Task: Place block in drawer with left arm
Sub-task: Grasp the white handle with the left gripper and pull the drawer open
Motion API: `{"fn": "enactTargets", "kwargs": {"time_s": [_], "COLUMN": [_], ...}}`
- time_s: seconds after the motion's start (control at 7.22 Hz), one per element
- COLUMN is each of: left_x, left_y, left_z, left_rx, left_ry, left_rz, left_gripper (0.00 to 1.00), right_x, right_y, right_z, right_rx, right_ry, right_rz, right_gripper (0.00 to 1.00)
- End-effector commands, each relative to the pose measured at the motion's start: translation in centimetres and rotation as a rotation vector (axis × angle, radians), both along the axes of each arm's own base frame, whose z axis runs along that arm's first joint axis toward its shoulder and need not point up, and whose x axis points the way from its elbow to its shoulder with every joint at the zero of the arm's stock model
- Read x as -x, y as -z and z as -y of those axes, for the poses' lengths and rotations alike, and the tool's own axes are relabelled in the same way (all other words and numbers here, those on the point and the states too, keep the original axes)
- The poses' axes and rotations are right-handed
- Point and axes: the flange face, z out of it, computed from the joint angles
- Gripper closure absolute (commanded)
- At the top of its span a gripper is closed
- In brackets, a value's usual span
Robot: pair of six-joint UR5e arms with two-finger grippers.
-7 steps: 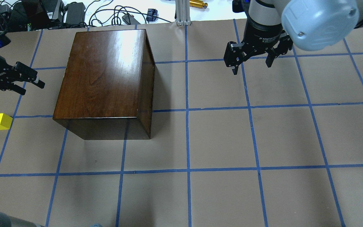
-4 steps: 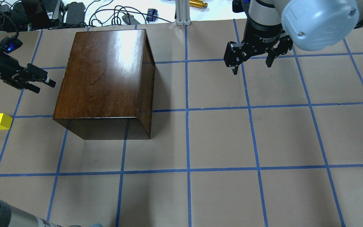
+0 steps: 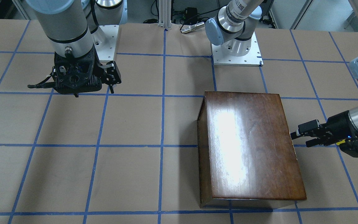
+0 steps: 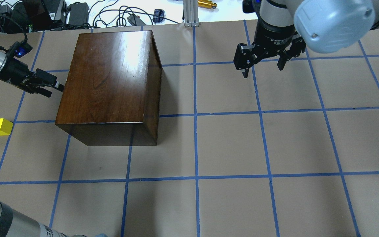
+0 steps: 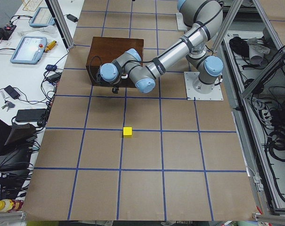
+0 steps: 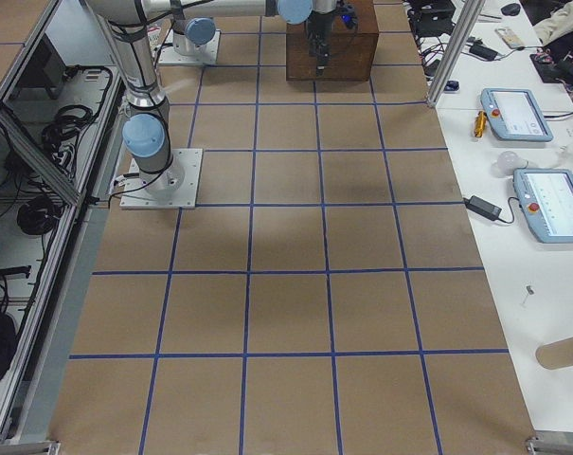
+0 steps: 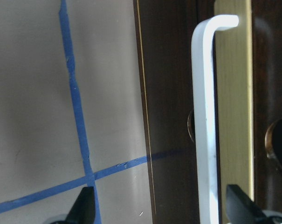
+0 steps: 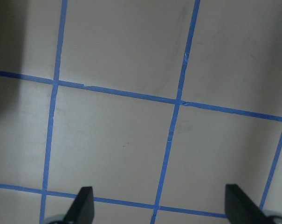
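The yellow block (image 4: 0,126) lies on the paper near the table's left edge, also seen in the exterior left view (image 5: 127,132). The dark wooden box (image 4: 110,82) stands nearby. Its drawer front (image 7: 171,116), with a pale handle (image 7: 203,116) on a brass plate, fills the right half of the left wrist view and looks shut. My left gripper (image 4: 54,90) is open, level with the box's left face and close to it. The handle lies between its fingertips (image 7: 85,207). The block sits behind and to one side of it. My right gripper (image 4: 263,70) hangs open and empty over bare paper.
Blue tape lines grid the brown paper. Cables, power bricks and an aluminium post (image 4: 191,13) lie beyond the far edge. Both arm base plates (image 3: 236,54) sit at the robot's side. Tablets (image 5: 29,49) rest on the side bench.
My left gripper has moved right, from beside the block's side of the table up to the box's left face. The block, the box and the right arm have not moved.
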Motion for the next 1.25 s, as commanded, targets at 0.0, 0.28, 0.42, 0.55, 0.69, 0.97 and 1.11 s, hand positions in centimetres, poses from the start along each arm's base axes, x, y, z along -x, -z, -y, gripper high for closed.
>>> {"fn": "enactTargets", "kwargs": {"time_s": [0.0, 0.28, 0.42, 0.55, 0.69, 0.97, 1.11], "left_x": [0.0, 0.3, 0.2, 0.2, 0.0, -0.9, -0.9], "left_y": [1.2, 2.9, 3.1, 3.0, 2.7, 2.6, 2.2], "left_z": [0.6, 1.3, 1.5, 1.6, 1.5, 1.3, 1.3], "left_rx": [-0.006, -0.001, 0.009, 0.012, 0.015, 0.011, 0.014], "left_ry": [0.003, 0.003, 0.004, 0.004, 0.002, -0.010, -0.006], "left_rz": [-0.010, -0.037, -0.032, -0.031, -0.026, -0.017, -0.006], "left_gripper": [0.00, 0.00, 0.00, 0.00, 0.00, 0.00, 0.00], "right_x": [0.0, 0.0, 0.0, 0.0, 0.0, 0.0, 0.0], "right_y": [0.0, 0.0, 0.0, 0.0, 0.0, 0.0, 0.0], "right_z": [0.0, 0.0, 0.0, 0.0, 0.0, 0.0, 0.0], "right_rx": [0.000, 0.000, 0.000, 0.000, 0.000, 0.000, 0.000], "right_ry": [0.000, 0.000, -0.001, 0.000, -0.001, -0.001, 0.000], "right_rz": [0.000, 0.000, 0.000, 0.000, 0.000, 0.000, 0.000], "right_gripper": [0.00, 0.00, 0.00, 0.00, 0.00, 0.00, 0.00]}}
